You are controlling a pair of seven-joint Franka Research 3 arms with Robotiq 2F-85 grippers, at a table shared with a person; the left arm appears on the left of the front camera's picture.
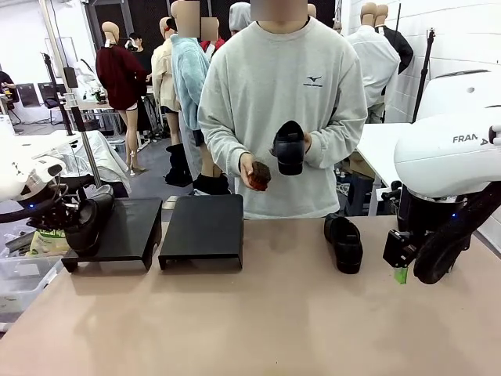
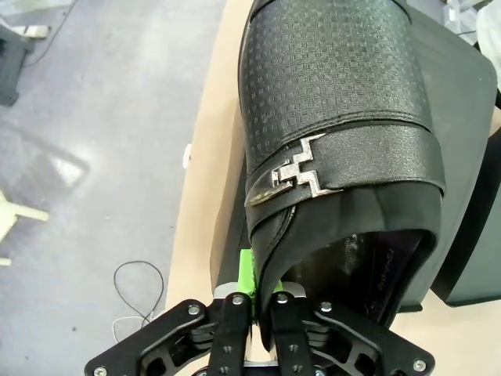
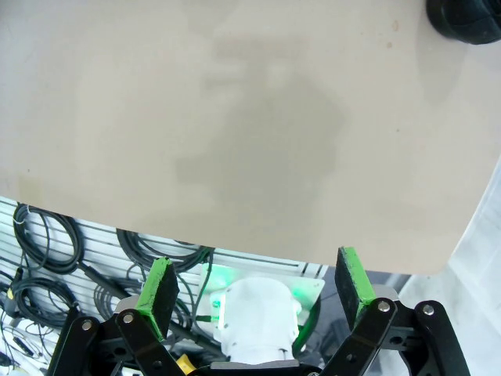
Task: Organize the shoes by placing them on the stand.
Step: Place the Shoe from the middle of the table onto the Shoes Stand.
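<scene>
My left gripper [image 1: 66, 215] is shut on the heel rim of a glossy black shoe [image 1: 88, 219], holding it over the left end of the left black stand [image 1: 125, 231]. In the left wrist view my left gripper [image 2: 262, 296] pinches the collar of the buckled shoe [image 2: 337, 117], with the stand [image 2: 466, 164] beneath it. A second shoe [image 1: 344, 244] lies on the table at the right. The person holds a third shoe [image 1: 290, 147] in one hand and a dark brush-like object [image 1: 259, 174] in the other. My right gripper [image 1: 401, 266] hangs open above the table's right end, nothing between its pads [image 3: 160, 291].
A second black stand [image 1: 202, 229] sits beside the first with a bare top. The tan table [image 3: 235, 117] spreads below my right gripper [image 3: 257, 288], with a shoe [image 3: 470, 19] at its far corner. Cables lie under the table's edge. Clear bins stand at the left.
</scene>
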